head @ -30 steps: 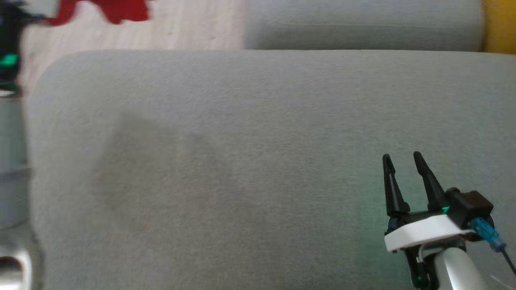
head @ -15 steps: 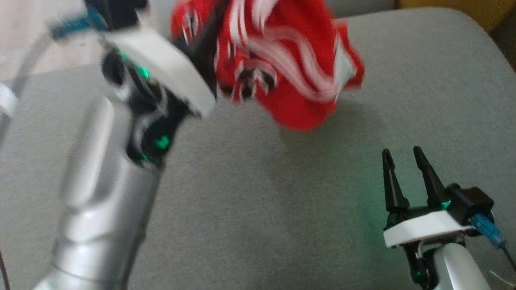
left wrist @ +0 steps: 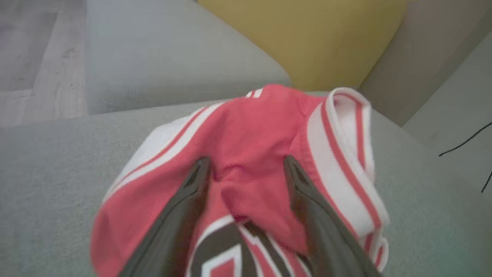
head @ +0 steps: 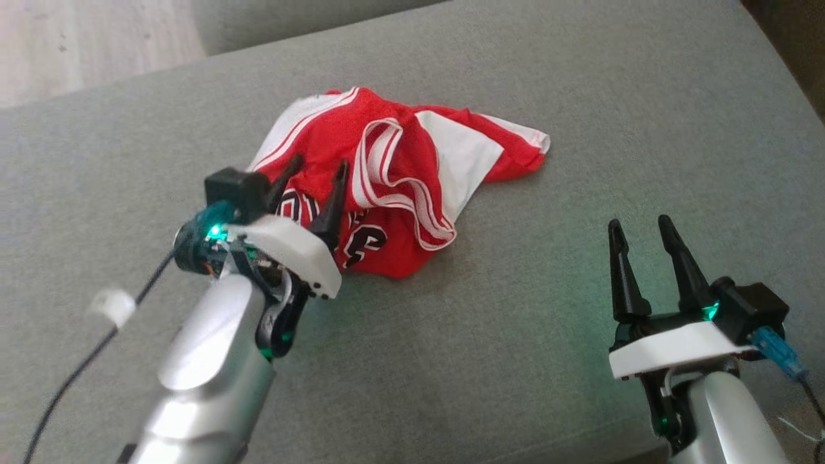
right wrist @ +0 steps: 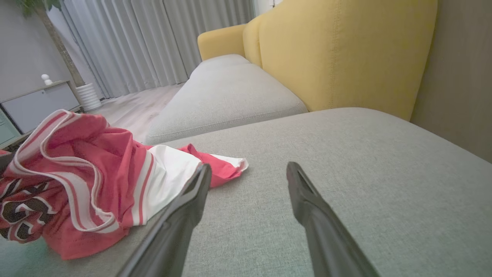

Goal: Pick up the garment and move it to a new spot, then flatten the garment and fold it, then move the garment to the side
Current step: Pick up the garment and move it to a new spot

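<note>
L gripper (head: pixel 319 164) just let go, jaws wide; garment (head: pixel 399 180) crumpled on cushion (head: pixel 612 116); R gripper (head: pixel 638 225) near right, wide, empty; flatten next.

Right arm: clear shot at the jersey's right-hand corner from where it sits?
Probably yes. The right gripper is open, and only bare cushion lies between it and that corner of the jersey. The left gripper sits over the jersey's other side, so it shouldn't block. Whether the arm is long enough, I can't judge.
</note>
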You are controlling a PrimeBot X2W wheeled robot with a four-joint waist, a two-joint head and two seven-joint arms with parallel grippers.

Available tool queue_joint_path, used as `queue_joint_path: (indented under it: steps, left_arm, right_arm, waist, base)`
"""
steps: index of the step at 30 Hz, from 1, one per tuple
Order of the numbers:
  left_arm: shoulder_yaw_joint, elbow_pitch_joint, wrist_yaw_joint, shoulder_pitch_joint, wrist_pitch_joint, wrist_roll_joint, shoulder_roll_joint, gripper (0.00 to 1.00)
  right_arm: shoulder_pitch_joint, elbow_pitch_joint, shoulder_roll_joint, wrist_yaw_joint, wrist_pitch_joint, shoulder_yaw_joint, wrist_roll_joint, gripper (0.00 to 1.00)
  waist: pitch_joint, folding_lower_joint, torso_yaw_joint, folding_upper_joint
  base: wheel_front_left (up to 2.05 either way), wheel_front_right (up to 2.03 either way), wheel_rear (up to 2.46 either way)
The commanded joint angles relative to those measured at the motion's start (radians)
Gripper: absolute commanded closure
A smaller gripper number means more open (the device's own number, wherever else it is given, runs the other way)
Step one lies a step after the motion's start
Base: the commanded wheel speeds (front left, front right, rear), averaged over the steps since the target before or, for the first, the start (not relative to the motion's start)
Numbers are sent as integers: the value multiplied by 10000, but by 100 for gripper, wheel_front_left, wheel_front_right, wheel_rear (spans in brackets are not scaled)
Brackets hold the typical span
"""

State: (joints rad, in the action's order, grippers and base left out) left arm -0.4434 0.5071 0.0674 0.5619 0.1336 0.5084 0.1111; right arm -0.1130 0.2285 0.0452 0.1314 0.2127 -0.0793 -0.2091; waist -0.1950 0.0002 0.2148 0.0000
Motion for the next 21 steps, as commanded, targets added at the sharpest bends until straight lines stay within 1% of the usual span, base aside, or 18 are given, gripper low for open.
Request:
queue_joint_path:
  steps: [1,5,6,8,10,12,14,18,21]
  left_arm:
    - [336,-373,-69,66,-563,-41,58,0]
    - [627,-819,-185,-798,-2355,-129,130,0]
    - [830,-1075,-333,-1437,-3058,-152,292,0]
    - [1078,-1366,-539,-2085,-3516,-216,516,0]
    - [1252,-1729,-760,-2686,-3785,-552,872,0]
    - [1681,-2065,-936,-3339,-3901,-489,951,0]
    - [2005,-2264,-1020,-3895,-3937,-558,1095,0]
    - [2714,-2703,-1047,-4906,-3949,-850,1306,0]
    - [3047,-2803,-1017,-5316,-3950,-874,1304,0]
  right_arm:
    - [-198,-277,51,-7,114,-167,116,0]
    - [-3,-338,51,-7,-68,-59,363,0]
    - [126,-421,51,-7,-206,45,510,0]
    - [274,-553,51,-7,-376,163,660,0]
    - [426,-709,51,-7,-563,267,813,0]
    - [603,-861,51,-7,-738,404,944,0]
    - [795,-991,51,-7,-914,497,1035,0]
    - [1265,-1236,51,-7,-1209,635,1151,0]
    - [1495,-1379,51,-7,-1309,697,1127,0]
  waist:
    - [228,-2,-205,0]
    - [680,-2,-606,0]
    - [933,-2,-835,0]
    - [1160,-2,-1061,0]
    - [1355,-2,-1271,0]
    - [1532,-2,-1493,0]
    - [1704,-2,-1686,0]
    - [2038,-2,-1979,0]
    - [2131,-2,-2022,0]
  base:
    - [0,0,0]
    - [0,0,0]
    - [0,0,0]
    - [0,0,0]
    - [0,0,0]
    - [0,0,0]
    - [0,0,0]
    - [0,0,0]
    - [0,0,0]
